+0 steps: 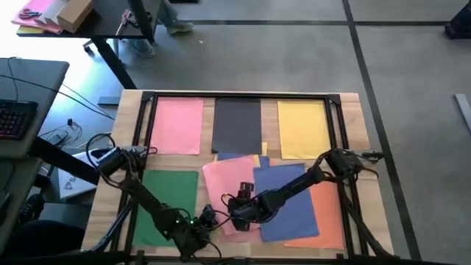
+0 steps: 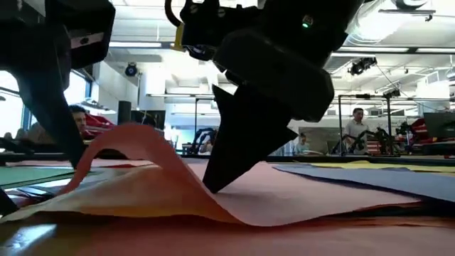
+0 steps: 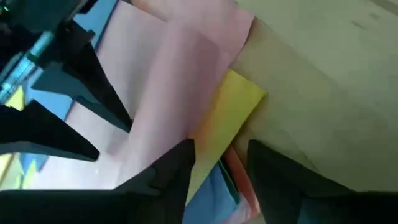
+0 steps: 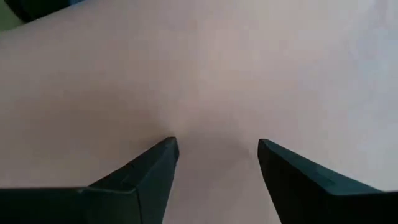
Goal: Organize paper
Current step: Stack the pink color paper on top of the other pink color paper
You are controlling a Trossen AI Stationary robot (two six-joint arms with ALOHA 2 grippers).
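Single sheets of paper lie flat on the table: pink (image 1: 176,125), dark grey (image 1: 237,124) and yellow (image 1: 303,129) along the far side, green (image 1: 171,206) near left. A loose pile sits at the near middle with a pink sheet (image 1: 221,184) on top, beside blue (image 1: 287,199) and orange (image 1: 327,213). My right gripper (image 1: 234,210) is open, its fingers down on that pink sheet, which humps up (image 2: 135,139) beside them. My left gripper (image 3: 221,155) is open at the pile's left edge, where a yellow corner (image 3: 239,99) and blue and orange edges show between its fingers. My right gripper presses its open fingertips (image 4: 169,148) down on the top face of the pile's pink sheet (image 4: 211,93), slanting from above. The sheet lies under them on the pile and bulges upward (image 2: 142,142) to one side. My left gripper: whether its fingers touch the pile's edge I cannot tell.
A dark frame (image 1: 243,96) borders the wooden table top. A desk with a keyboard (image 1: 15,118) and cables stands off the left edge. Another desk with a pink-and-yellow bundle and a cardboard box (image 1: 62,15) stands far left. People sit in the room beyond (image 2: 355,124).
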